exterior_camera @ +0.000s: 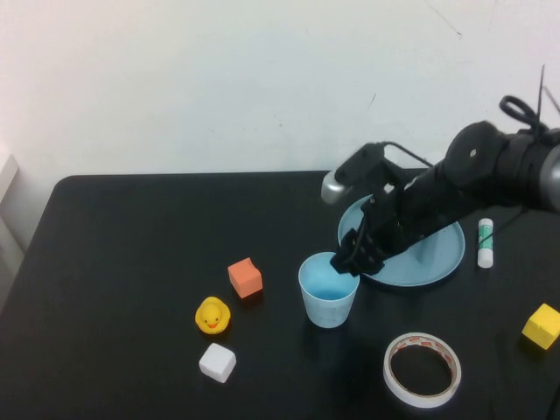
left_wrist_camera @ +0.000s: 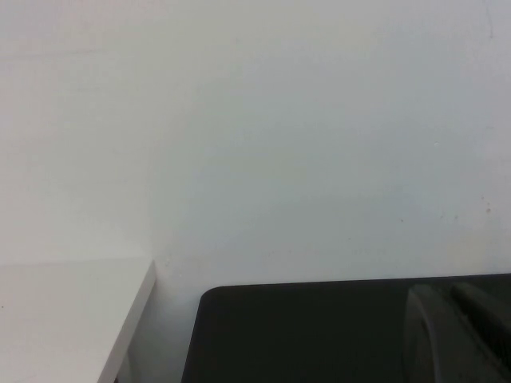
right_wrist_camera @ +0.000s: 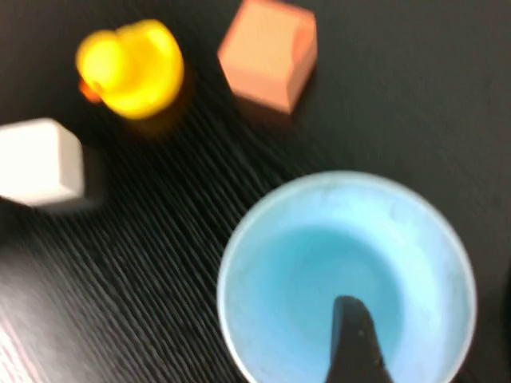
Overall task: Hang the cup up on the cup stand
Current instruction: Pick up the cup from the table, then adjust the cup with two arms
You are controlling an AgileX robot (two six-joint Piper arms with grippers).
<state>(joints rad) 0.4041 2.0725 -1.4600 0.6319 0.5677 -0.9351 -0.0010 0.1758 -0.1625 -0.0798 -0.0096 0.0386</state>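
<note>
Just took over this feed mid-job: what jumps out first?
The right tool hangs open at the rim of the upright light blue cup mid-table, one finger dipping inside. Just behind it lies the cup stand, mostly hidden by the arm. The left tool is out of view, shut.

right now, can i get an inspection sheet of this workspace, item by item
surface: black table, matte, no spills seen
job's things: cup upright, mouth up, on the table in front of the cup stand; the stand's posts are hidden behind the right arm
clutter: orange block, yellow duck, white block, white tape ring, yellow block, glue stick
grippers: right gripper open at the cup's rim, one finger inside the cup, nothing held; left gripper out of the high view, shut
cables: black cable looping along the right arm
surroundings: plain white wall behind the table; white ledge beside it
</note>
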